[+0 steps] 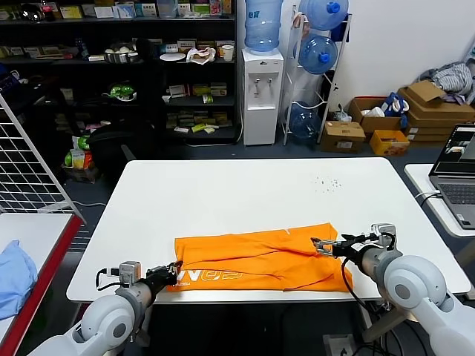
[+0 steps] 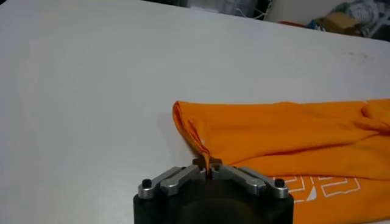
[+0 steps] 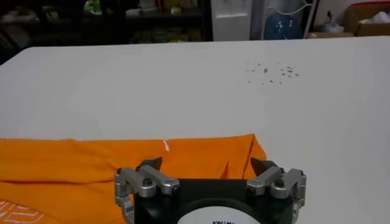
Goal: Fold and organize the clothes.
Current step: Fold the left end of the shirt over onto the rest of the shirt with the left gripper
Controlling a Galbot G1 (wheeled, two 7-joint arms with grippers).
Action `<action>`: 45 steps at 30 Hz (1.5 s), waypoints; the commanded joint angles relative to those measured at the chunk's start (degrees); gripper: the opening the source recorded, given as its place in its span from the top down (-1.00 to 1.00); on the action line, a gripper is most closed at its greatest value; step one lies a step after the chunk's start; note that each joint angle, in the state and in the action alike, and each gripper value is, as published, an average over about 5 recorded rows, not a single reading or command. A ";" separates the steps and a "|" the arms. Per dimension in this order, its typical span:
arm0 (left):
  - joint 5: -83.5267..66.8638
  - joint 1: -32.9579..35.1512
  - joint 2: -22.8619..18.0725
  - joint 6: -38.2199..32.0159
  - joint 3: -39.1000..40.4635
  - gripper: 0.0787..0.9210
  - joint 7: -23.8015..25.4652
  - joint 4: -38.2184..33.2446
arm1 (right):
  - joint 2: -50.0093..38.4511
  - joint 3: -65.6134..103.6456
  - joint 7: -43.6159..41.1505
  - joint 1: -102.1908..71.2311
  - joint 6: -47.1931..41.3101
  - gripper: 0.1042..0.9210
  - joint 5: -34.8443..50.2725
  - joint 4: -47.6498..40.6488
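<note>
The orange T-shirt (image 1: 260, 259) lies folded into a long band along the near edge of the white table (image 1: 245, 193), white lettering showing near its left end. My left gripper (image 1: 175, 271) is shut on the shirt's left corner; in the left wrist view a thin pinch of orange cloth (image 2: 206, 159) runs into the closed jaws of the left gripper (image 2: 208, 172). My right gripper (image 1: 320, 245) is open over the shirt's right end; the right wrist view shows its fingertips (image 3: 152, 164) spread wide above the cloth (image 3: 201, 155), the gripper (image 3: 206, 165) holding nothing.
A light blue cloth (image 1: 15, 278) lies on a side table at the left. A laptop (image 1: 460, 167) sits on another table at the right. A wire rack (image 1: 30, 159) leans at the left. Small dark specks (image 1: 326, 183) dot the far right of the table.
</note>
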 commanded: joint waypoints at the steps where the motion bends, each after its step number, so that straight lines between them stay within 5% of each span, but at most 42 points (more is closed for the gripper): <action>1: -0.18 -0.36 -0.11 -0.07 -0.03 0.92 -0.32 -0.01 | 0.16 0.01 -0.13 0.16 0.23 -1.00 -0.33 -0.14; 17: -6.47 6.97 19.19 0.01 -15.07 0.92 -1.06 -3.40 | 3.87 -3.38 -3.13 5.01 1.38 -1.00 -4.02 -2.06; 31: -1.80 11.01 27.92 -2.42 -26.85 0.92 4.53 14.46 | 7.29 -4.06 -5.80 4.57 2.50 -1.00 -7.45 -3.10; 38: -5.55 10.93 27.72 -1.09 -25.82 0.92 1.40 6.17 | 7.67 -3.71 -5.03 4.17 2.37 -1.00 -7.70 -2.64; 45: -13.85 10.10 19.84 0.84 -18.79 0.92 -6.28 -13.03 | 7.73 -2.39 -3.28 1.86 2.00 -1.00 -7.94 -1.36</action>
